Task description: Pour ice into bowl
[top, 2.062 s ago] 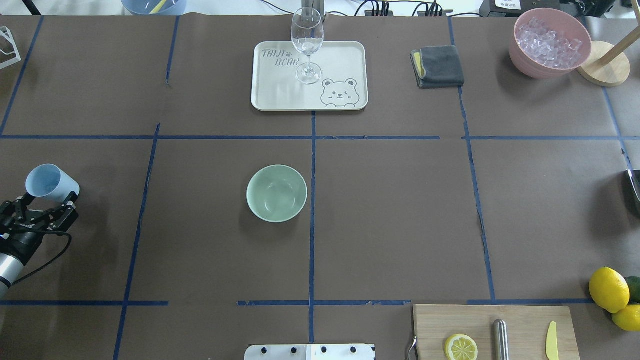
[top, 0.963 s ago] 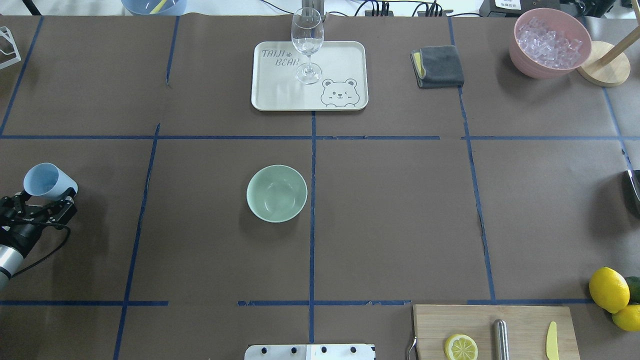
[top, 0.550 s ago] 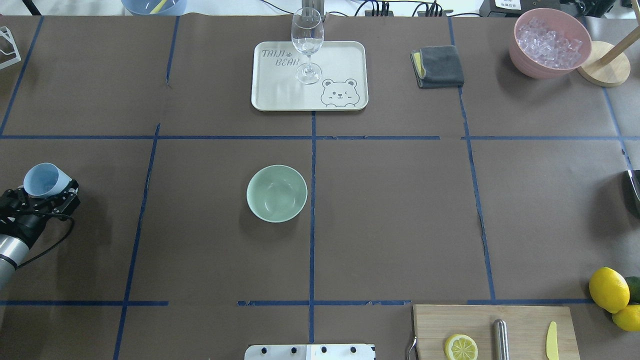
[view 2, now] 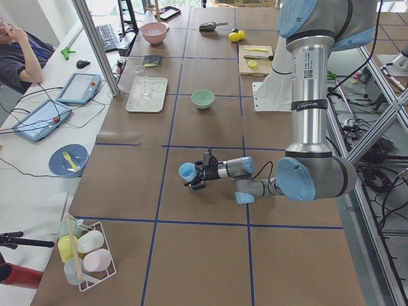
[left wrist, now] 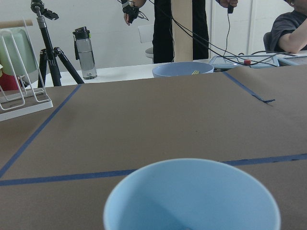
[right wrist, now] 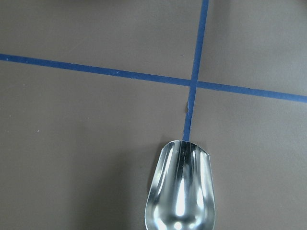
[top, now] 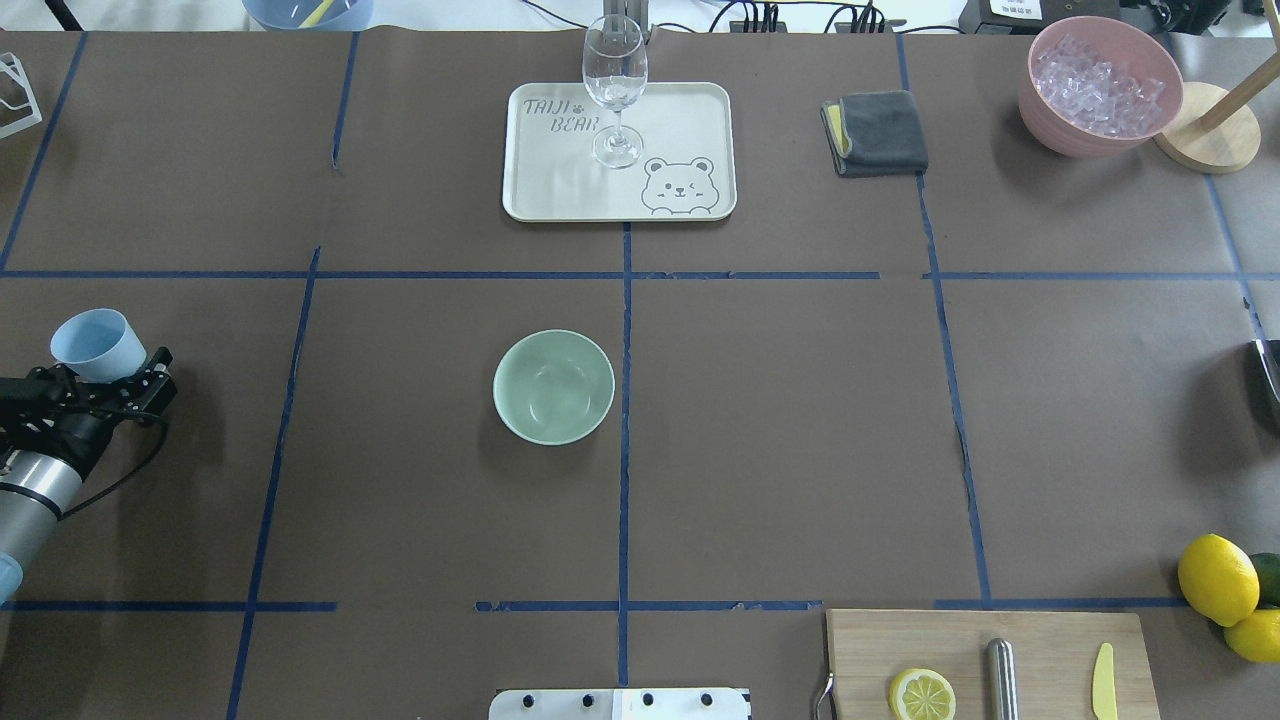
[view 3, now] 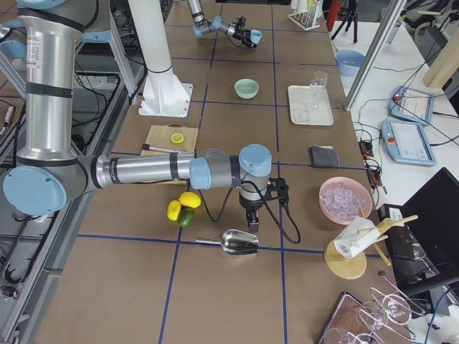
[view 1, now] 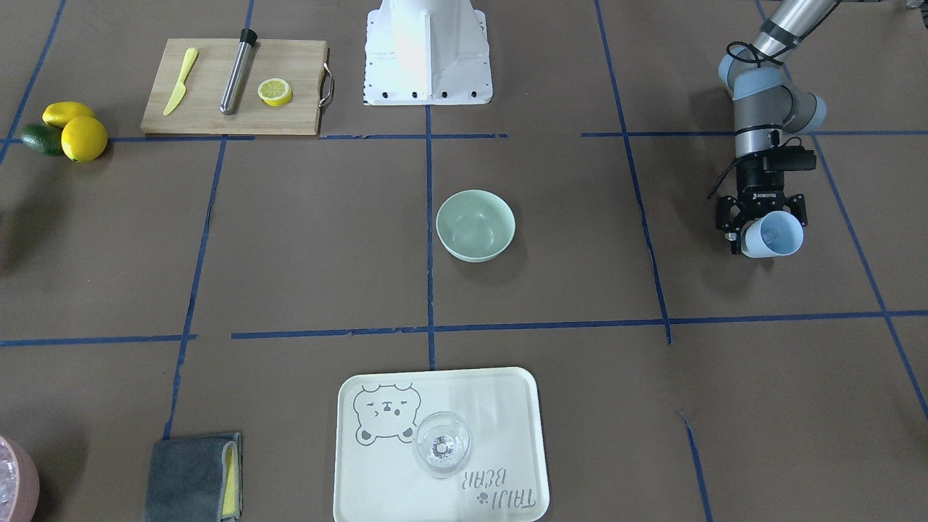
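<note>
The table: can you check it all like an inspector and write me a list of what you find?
Surface: table covered in brown paper with blue tape lines.
Job's things: green bowl in the middle, empty; ice heaped in the pink bowl.
Clutter: wine glass on the bear tray; grey cloth; cutting board; lemons.
Grippers: left gripper open around the blue cup, its contents unclear; right gripper above a metal scoop, open or shut cannot be told.
Cables: black cable looping at the left wrist.
Surroundings: person at a side desk; cup rack.
</note>
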Controlling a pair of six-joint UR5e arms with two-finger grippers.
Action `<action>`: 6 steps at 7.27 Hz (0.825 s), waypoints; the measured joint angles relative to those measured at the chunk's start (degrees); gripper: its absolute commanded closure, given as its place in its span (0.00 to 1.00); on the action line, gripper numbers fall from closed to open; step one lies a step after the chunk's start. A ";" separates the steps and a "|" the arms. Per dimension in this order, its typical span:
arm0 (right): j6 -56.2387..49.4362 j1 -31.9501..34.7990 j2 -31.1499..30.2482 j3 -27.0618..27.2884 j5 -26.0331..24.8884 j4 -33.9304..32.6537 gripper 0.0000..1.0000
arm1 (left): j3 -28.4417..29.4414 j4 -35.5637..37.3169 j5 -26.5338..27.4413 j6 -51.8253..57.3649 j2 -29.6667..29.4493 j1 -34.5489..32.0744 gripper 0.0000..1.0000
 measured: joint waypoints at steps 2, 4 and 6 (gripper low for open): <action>0.03 0.04 0.13 0.00 0.00 0.00 0.00 | 0.18 -0.16 -0.08 -0.04 -0.44 -0.03 0.76; 0.03 0.11 0.26 0.00 0.00 0.00 0.00 | -0.55 -0.89 0.00 0.09 -0.23 -0.13 1.00; 0.03 0.20 0.33 0.00 0.00 0.00 0.00 | -3.06 -2.93 -0.23 2.17 0.51 -0.30 1.00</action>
